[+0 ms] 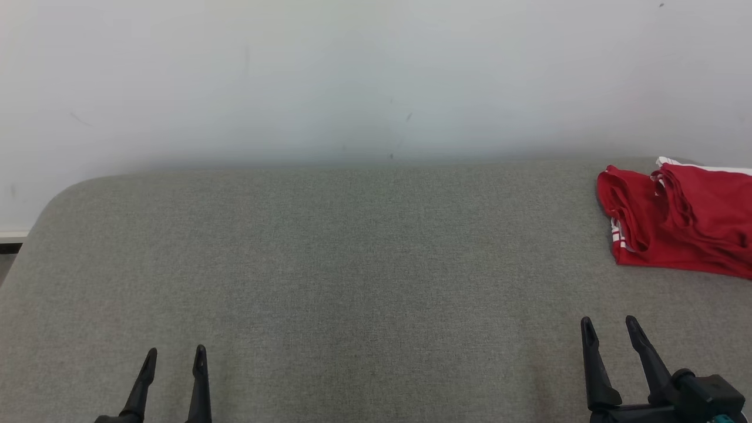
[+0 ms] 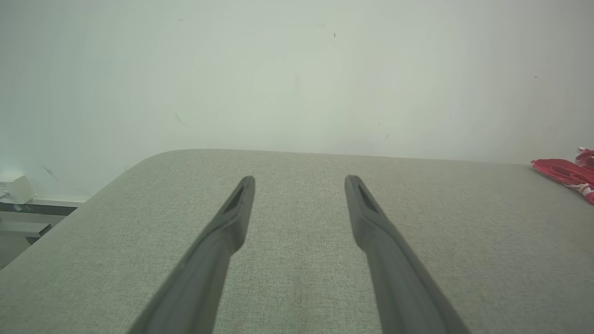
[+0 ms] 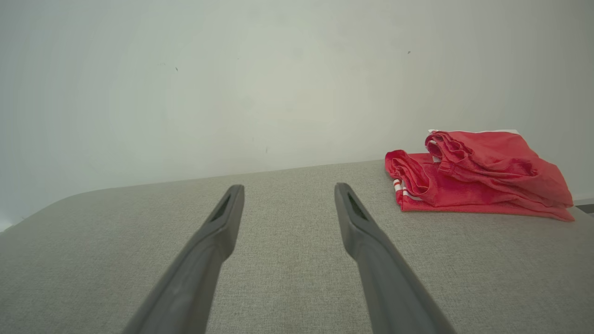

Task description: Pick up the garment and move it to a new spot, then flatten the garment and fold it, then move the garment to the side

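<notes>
The red garment [image 1: 681, 229] with white stripes lies bunched and folded over itself at the far right of the grey fabric worktop [image 1: 352, 264], close to the back edge where it meets the pale wall [image 1: 352, 76]. The head view's right border cuts it off, so its full extent cannot be told. A wide stretch of grey cloth runs from it to the rounded far-left corner, and at the near side the left gripper [image 1: 175, 352] and right gripper [image 1: 608, 322] stand well apart, each with fingers spread, the right one nearer the garment yet not touching it.
</notes>
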Available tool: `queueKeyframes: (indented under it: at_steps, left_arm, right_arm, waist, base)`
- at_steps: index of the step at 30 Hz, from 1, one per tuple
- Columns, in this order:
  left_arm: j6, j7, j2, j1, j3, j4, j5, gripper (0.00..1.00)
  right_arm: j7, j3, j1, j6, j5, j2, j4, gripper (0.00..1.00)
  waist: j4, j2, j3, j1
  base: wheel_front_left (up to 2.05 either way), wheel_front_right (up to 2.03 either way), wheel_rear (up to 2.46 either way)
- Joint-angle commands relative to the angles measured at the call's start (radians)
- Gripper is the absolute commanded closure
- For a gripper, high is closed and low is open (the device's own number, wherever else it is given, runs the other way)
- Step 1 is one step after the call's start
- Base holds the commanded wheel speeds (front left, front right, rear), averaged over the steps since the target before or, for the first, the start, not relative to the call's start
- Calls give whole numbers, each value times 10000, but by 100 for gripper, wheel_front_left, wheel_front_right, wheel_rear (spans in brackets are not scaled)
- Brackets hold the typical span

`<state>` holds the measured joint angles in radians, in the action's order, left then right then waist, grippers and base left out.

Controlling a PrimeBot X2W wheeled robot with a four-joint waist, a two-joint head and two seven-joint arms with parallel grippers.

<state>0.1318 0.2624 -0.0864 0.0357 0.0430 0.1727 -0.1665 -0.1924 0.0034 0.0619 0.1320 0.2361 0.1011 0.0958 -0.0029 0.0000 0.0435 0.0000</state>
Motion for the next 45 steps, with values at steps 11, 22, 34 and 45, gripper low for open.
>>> queueKeyframes:
  at_steps: [11,22,34,45]
  left_arm:
    - [1,-234,103,45,28,501,-647,100]
    - [-1,-754,140,-180,125,507,-2720,100]
    - [-3,-1254,177,-406,217,530,-4695,100]
    - [-5,-1627,204,-576,293,555,-6158,100]
  right_arm:
    - [197,-7,114,-1,606,-58,494,100]
    - [624,-182,-177,-3,2585,-120,635,100]
    - [1036,-351,-446,-5,4469,-182,772,100]
    - [1334,-475,-645,-7,5854,-230,875,100]
  waist:
    - [-34,0,5,1]
    - [-28,0,-37,1]
    - [-22,0,-84,1]
    - [-17,0,-122,1]
  base:
    - [0,0,0]
    - [0,0,0]
    - [0,0,0]
    - [0,0,0]
